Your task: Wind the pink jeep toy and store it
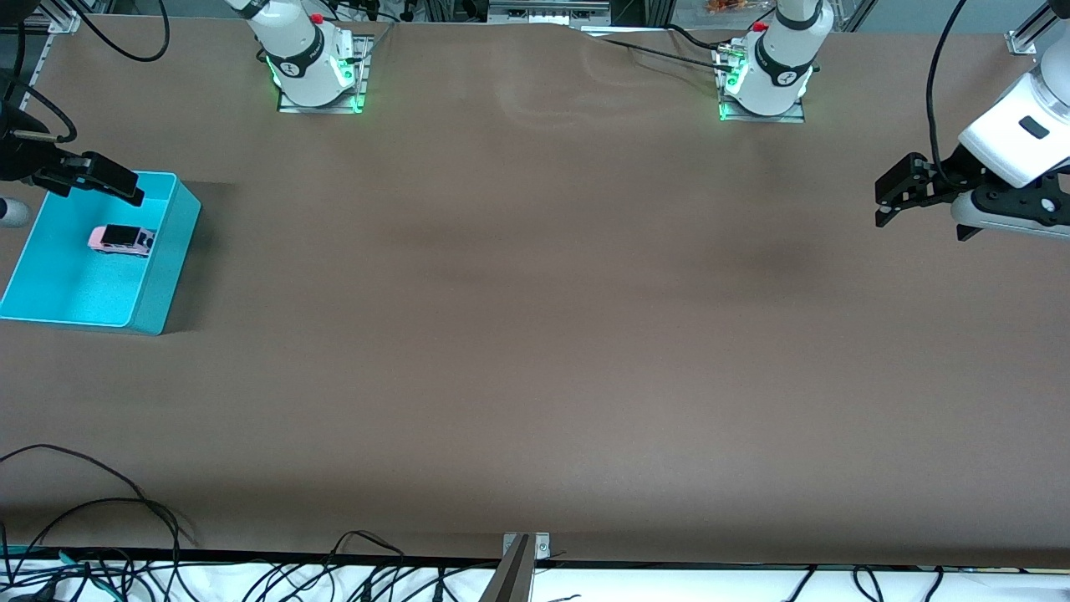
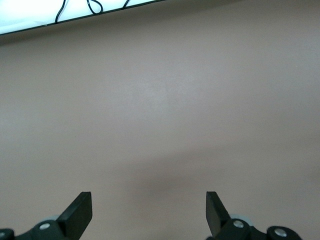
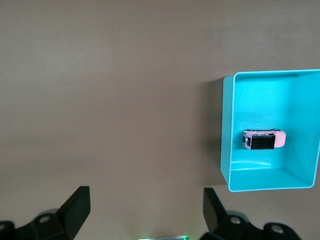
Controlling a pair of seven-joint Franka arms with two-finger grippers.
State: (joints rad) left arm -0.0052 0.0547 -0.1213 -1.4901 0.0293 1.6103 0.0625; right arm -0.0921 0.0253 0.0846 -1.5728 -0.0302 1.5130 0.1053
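1. Front view: the jeep (image 1: 122, 240) lies inside the turquoise bin (image 1: 164, 276), on its floor, in the half of the bin farther from the front camera. It rests on its wheels, black roof up, touching none of the walls.
2. The bin stands on the brown surface (image 1: 535, 334) at the right arm's end, a little way in from that edge, about midway between the base edge and the front-camera edge.
3. The right hand (image 1: 107, 182) hangs over bare surface beside the bin, clear of the jeep. Its fingers are spread and hold nothing.
4. Right wrist view: both fingertips (image 3: 75, 207) stand wide apart with bare surface between them; the bin (image 3: 226, 150) and the jeep (image 3: 264, 139) show farther off, the jeep apparently lying square to the bin's walls.
5. The left hand (image 1: 893, 196) waits in the air over the left arm's end of the surface, near that edge, well apart from the bin. Its fingers are spread too, with nothing in them.
6. Left wrist view: the two fingertips (image 2: 80, 212) frame only bare surface.
7. Loose black cables (image 1: 100, 518) trail along the front-camera edge, toward the right arm's corner.
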